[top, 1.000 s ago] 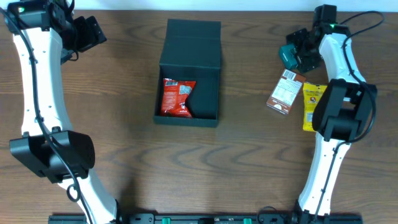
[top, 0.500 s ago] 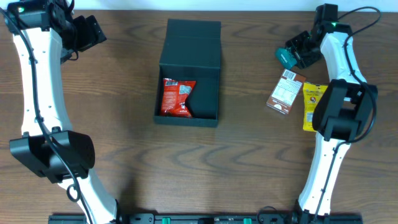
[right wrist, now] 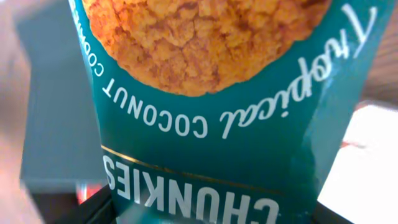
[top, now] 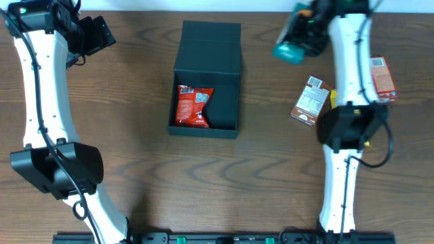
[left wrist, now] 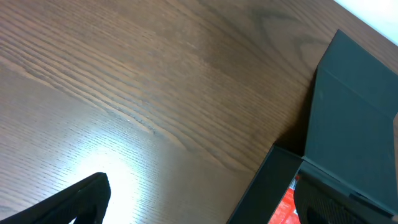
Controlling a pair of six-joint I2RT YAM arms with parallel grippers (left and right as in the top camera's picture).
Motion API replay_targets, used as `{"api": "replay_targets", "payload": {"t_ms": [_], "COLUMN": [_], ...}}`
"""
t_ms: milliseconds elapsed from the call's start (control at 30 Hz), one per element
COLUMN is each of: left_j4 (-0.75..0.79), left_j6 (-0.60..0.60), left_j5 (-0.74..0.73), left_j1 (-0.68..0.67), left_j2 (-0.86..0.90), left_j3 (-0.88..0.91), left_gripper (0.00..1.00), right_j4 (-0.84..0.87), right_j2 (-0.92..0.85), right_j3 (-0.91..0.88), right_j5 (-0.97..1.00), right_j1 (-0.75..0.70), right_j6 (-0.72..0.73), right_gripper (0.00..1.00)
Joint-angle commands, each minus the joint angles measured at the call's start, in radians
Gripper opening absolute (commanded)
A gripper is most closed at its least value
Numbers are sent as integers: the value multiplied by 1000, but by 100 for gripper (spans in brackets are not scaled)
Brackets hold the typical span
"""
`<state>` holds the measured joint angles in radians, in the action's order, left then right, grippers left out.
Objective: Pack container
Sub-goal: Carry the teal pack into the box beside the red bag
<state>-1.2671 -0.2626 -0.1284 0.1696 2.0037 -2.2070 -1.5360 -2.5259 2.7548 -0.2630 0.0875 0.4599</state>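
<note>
Container (top: 209, 47): dark matte box, centre of the table (top: 271, 176), flap lid thrown back toward the far edge, compartment open upward. Contents: one red snack packet (top: 193, 106), lying along the left side; the right half of the floor shows bare. Right gripper (top: 303, 37): clamped on a teal cookie packet (top: 288, 51), held in the air off the box's far right corner. Left gripper (top: 102, 34): jaws spread wide, empty, parked at the far left, well apart from the box. Step in hand, as I judge it: carry the teal packet over the bare right half, lower it flat beside the red one, release low so it neither catches the wall nor rides up on its neighbour.
</note>
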Motion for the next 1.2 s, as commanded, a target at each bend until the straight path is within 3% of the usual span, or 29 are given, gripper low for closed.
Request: {"api": "replay_targets", "payload": {"t_ms": [0, 267, 467, 967, 1167], "left_j4": [-1, -1, -2, 0, 5], "left_j6": [-6, 3, 17, 24, 24], "left_j5": [-3, -3, -3, -3, -3], "left_j1": [6, 6, 6, 6, 6], "left_j2": [4, 4, 4, 4, 4], "left_j3": [1, 1, 1, 1, 1], "left_gripper": [95, 95, 95, 95, 95], "right_j4": [-64, -163, -163, -163, -163], "right_j2": [12, 12, 12, 12, 14], "right_j3": [29, 21, -10, -288, -298], "right_j5": [-37, -37, -16, 109, 75], "right_j1": [108, 319, 417, 421, 414], "right_j6": [-84, -117, -116, -15, -45], "right_gripper": [65, 66, 59, 48, 54]}}
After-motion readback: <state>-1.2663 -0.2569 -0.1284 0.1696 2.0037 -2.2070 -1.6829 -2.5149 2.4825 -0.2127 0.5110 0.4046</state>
